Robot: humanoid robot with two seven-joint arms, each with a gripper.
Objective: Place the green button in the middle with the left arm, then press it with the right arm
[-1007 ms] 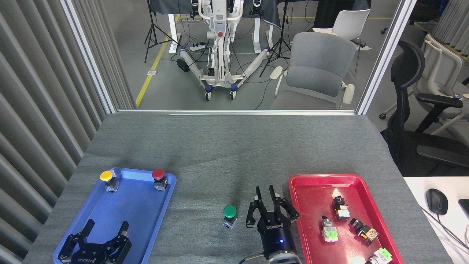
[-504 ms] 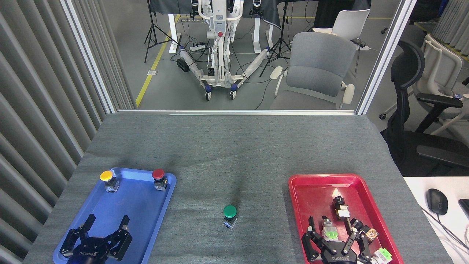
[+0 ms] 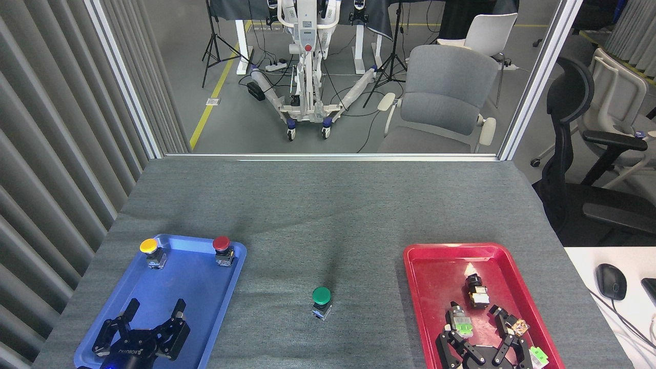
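The right gripper (image 3: 482,335) is seen low over the near end of the red tray (image 3: 421,287), fingers spread wide and nothing held between them; small switch parts (image 3: 479,297) are scattered in the tray just beyond its fingertips. The left gripper (image 3: 155,313) is parked above the near part of the blue tray (image 3: 205,287), its fingers likewise splayed apart and empty. At that tray's far edge the yellow button (image 3: 149,246) and the red button (image 3: 221,243) are set upright. The green button (image 3: 321,295) is found standing upright on the middle (image 3: 318,220), on bare grey tabletop between the two trays, well apart from both grippers.
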